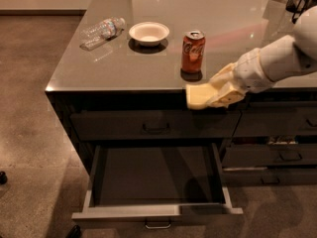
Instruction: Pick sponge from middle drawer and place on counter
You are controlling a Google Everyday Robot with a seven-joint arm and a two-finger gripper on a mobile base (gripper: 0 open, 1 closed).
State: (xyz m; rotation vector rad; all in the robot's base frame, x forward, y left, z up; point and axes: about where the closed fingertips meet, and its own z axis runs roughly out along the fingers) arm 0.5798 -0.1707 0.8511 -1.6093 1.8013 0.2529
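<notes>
My gripper (214, 94) is shut on the pale-yellow sponge (199, 96) and holds it in the air at the counter's front edge, just right of and below the red soda can (192, 51). The sponge's top reaches about the level of the worktop. The middle drawer (157, 212) is pulled out below, with a dark grey inside and nothing visible in it; its light front panel has a small silvery handle. The counter (114, 66) is a glossy grey worktop over dark cabinetry.
A white bowl (149, 33) and a lying clear plastic bottle (102, 31) sit on the counter's left part. The dark top drawer front (156, 124) is shut. Narrower drawer fronts (282, 155) stand at the right. The brown floor (29, 133) lies left.
</notes>
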